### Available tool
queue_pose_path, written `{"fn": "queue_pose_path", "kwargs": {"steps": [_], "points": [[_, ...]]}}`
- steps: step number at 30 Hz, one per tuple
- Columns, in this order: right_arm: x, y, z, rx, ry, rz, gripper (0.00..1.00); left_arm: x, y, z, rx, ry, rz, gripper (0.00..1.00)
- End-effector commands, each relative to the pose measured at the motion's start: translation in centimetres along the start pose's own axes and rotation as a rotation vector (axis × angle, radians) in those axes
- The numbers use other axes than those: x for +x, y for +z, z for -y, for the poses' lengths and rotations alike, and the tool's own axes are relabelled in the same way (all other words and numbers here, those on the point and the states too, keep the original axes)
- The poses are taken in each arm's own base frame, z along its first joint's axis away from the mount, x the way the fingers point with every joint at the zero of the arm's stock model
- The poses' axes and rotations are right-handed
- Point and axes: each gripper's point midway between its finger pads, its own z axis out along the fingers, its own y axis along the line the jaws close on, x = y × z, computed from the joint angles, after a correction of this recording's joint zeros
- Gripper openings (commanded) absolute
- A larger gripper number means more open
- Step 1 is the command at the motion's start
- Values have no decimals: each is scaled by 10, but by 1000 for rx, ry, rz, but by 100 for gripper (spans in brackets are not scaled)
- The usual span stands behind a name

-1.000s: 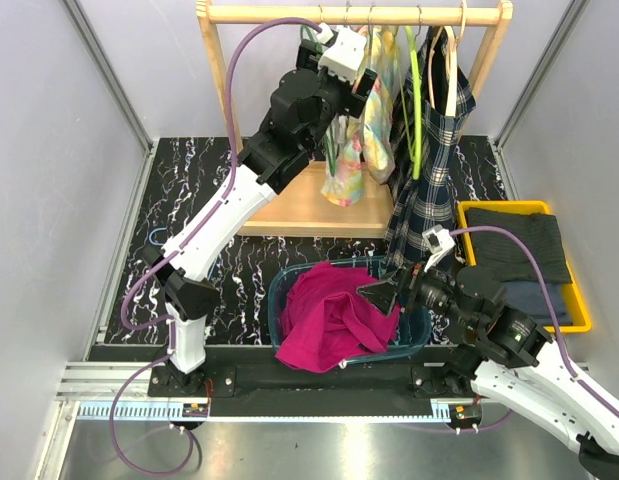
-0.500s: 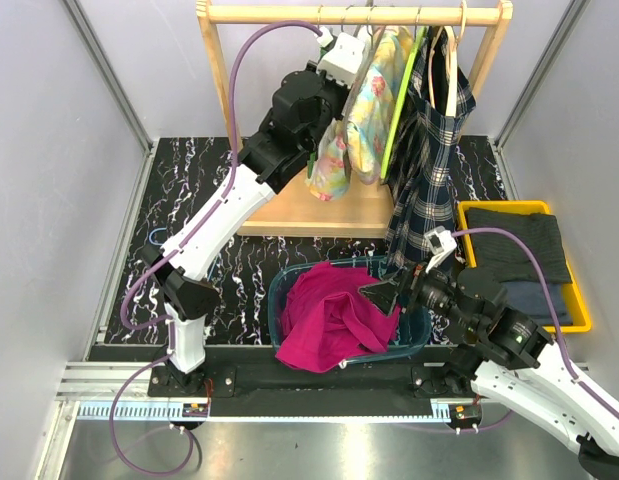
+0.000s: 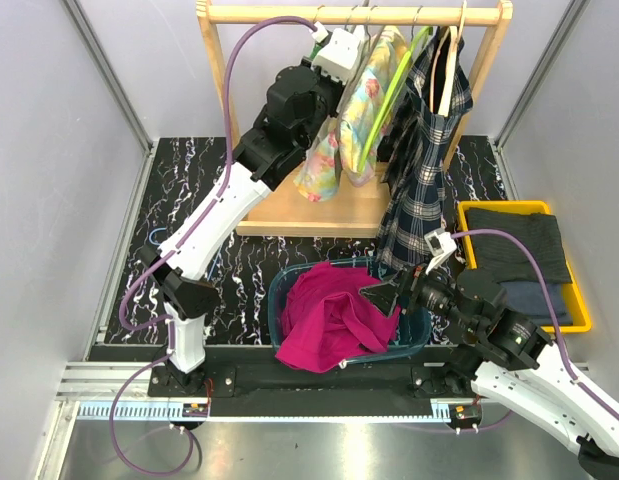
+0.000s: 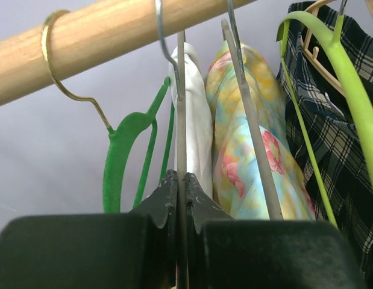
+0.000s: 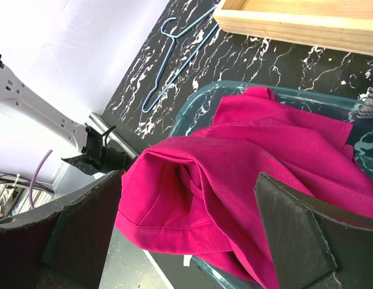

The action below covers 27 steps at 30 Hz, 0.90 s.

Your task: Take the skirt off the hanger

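Left wrist: left end effector (image 4: 181, 188) pinches thin steel hanger wire (image 4: 181, 108) beside floral skirt (image 4: 252, 156); right end effector (image 5: 189, 223) gapes wide.

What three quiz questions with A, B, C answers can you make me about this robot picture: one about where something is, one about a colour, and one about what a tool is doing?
1. Where is the pink cloth?
A. on the wooden rail
B. in the blue basket
C. on the black table

2. What colour is the tray on the right?
A. yellow
B. green
C. red

3. What is the left tool doing?
A. standing wide open
B. holding the pink cloth
C. pinching a metal hanger

Answers:
1 B: the cloth fills the basket and spills over its rim.
2 A: its rim is bright yellow around the dark clothes.
3 C: the left wrist view shows both fingers pressed on the hanger's wire.
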Motion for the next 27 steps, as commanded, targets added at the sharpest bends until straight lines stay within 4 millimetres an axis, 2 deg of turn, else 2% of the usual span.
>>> {"fn": "queue_pose_path", "kwargs": {"steps": [1,3,6,7,9,11,12,14,16,17,18,19,20,22,23,25,26,27], "points": [[-3,1,1,5,12,22,100,-79,-16,-31,-60,-40,209,0],[-2,2,1,2,15,20,100,-94,-18,-37,-75,-51,256,0],[-2,2,1,3,16,19,100,-124,-34,-52,-101,-71,343,0],[-1,2,1,2,16,18,100,-122,-35,-51,-97,-63,342,0],[-2,2,1,1,15,17,100,-132,-47,-59,-105,-76,365,0],[-2,2,0,0,12,18,100,-125,-48,-58,-94,-78,334,0],[-5,2,-2,-3,10,22,100,-130,-58,-64,-100,-88,337,0],[-7,1,-3,-4,5,29,100,-115,-60,-60,-89,-93,291,0],[-11,0,-5,-10,0,36,100,-107,-75,-65,-89,-105,264,0],[-12,-1,-5,-9,-5,40,100,-113,-91,-74,-96,-114,273,0],[-13,-1,-6,-8,-6,39,100,-98,-91,-70,-88,-107,236,0],[-14,-1,-7,-10,-11,39,100,-96,-97,-72,-88,-107,230,0],[-14,-1,-8,-12,-11,40,100,-103,-114,-81,-95,-113,244,0],[-15,-1,-10,-17,-13,36,100,-90,-121,-80,-83,-102,202,0],[-16,0,-10,-16,-11,35,100,-96,-134,-85,-79,-110,213,0],[-18,0,-13,-21,-11,31,100,-89,-144,-84,-53,-121,175,0],[-20,1,-14,-23,-12,33,100,-92,-155,-86,-37,-126,176,0],[-24,1,-18,-30,-12,40,100,-95,-162,-79,10,-133,178,0]]}}
